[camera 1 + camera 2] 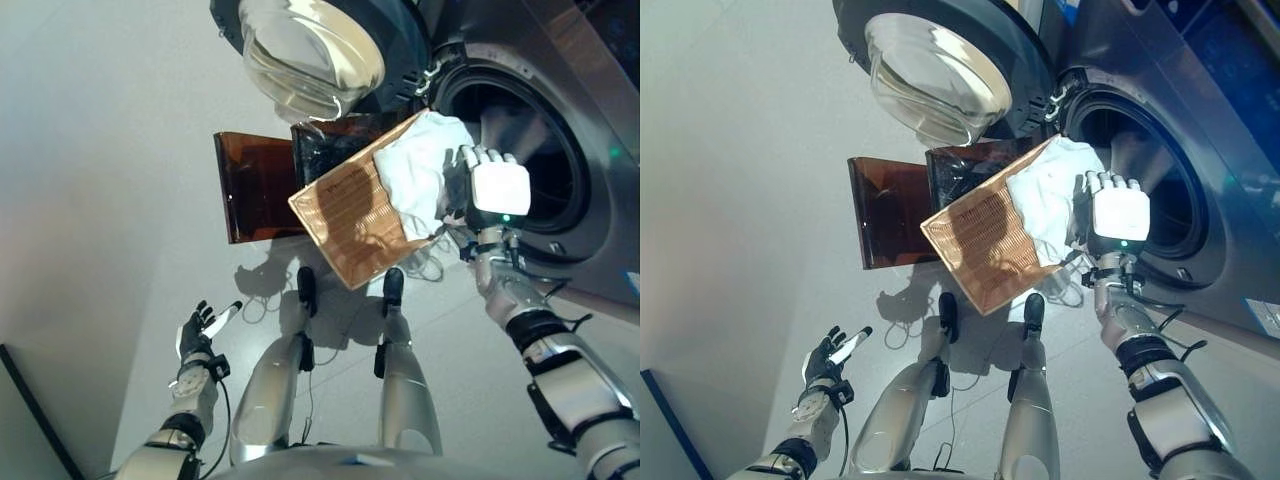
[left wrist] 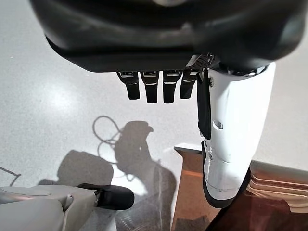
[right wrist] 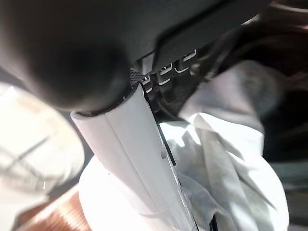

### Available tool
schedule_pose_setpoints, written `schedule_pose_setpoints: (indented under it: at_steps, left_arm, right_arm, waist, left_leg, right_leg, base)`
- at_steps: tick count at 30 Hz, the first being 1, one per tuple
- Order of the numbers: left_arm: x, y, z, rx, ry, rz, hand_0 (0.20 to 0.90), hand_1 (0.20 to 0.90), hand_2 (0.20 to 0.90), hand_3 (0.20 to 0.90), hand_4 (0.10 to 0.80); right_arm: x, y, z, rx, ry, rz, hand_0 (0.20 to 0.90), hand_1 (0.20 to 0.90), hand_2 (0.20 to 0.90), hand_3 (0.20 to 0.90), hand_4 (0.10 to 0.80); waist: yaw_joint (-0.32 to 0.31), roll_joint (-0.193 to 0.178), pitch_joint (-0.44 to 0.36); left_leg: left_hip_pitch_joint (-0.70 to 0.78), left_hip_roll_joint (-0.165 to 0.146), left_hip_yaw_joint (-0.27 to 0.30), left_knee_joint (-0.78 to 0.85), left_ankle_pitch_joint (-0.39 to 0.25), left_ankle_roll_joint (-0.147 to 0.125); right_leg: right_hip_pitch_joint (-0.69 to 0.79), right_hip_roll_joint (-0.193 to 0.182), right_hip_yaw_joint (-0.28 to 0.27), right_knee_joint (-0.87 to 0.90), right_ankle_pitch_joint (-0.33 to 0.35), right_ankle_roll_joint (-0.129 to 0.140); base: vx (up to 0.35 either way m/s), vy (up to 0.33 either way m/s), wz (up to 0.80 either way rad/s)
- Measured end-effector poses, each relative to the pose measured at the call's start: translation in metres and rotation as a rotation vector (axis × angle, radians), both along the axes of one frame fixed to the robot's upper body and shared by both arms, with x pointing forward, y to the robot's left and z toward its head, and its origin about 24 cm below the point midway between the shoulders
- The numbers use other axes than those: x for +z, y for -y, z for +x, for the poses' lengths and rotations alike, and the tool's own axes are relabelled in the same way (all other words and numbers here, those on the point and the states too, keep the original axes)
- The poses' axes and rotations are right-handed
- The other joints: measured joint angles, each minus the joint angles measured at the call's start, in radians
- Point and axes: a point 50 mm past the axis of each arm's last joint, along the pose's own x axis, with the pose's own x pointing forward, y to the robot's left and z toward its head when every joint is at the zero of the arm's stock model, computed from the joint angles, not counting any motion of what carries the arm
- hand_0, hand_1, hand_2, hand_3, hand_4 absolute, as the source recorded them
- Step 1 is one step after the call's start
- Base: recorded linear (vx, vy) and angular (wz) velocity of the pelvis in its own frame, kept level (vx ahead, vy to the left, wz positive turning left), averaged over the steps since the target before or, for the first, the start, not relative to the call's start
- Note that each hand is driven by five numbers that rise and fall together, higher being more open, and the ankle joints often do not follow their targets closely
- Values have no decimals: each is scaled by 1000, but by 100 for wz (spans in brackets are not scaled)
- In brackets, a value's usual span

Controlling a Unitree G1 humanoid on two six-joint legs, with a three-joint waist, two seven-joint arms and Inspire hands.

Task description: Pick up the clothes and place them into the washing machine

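The white cloth (image 1: pixel 425 165) looks soft, light and floppy, so I judge a bunched fold is the best place to grip it; it hangs at the washing machine's (image 1: pixel 590 130) open mouth, over a brown basket (image 1: pixel 350 215). My right hand (image 1: pixel 492 190) is against it, though I cannot tell whether those fingers are closed. My left hand (image 1: pixel 200 330) hangs low, fingers relaxed, empty.

A crumpled white garment (image 1: pixel 425 165) is bunched at the edge of a tilted brown woven basket (image 1: pixel 350 215), right at the round opening of the washing machine (image 1: pixel 560 110). The machine's door (image 1: pixel 315 50) stands swung open, its glass bowl facing outward.
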Motion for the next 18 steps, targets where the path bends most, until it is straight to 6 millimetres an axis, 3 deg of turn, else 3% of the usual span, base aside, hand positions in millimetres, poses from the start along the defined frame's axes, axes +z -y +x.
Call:
schedule_pose_setpoints:
  at_steps: [4, 10, 18]
  left_arm:
    - [0, 1, 1, -1, 4, -2, 900, 900, 900, 900, 800]
    - [0, 2, 1, 6, 7, -9, 900, 900, 900, 900, 800]
    - [8, 5, 12, 23, 75, -37, 900, 900, 900, 900, 800]
  right_arm:
    - [9, -6, 11, 25, -42, -126, 900, 900, 900, 900, 800]
    - [18, -11, 20, 34, -61, -180, 900, 900, 900, 900, 800]
    - [41, -15, 36, 25, -68, -292, 900, 900, 900, 900, 800]
  waist:
    - [1, 0, 0]
    - [15, -1, 3]
    - [28, -2, 60]
  left_leg:
    - [-9, 0, -6, 0, 0, 0]
    - [-13, 0, -10, -6, 2, 1]
    - [-36, 1, -23, -7, 7, -5]
  right_leg:
    - [-2, 0, -10, -7, 1, 0]
    - [-2, 0, -16, -14, 1, 0]
    - [-18, -1, -28, -15, 2, -2]
  base:
    - [-20, -4, 6]
    - [-12, -3, 1]
    - [-29, -11, 5]
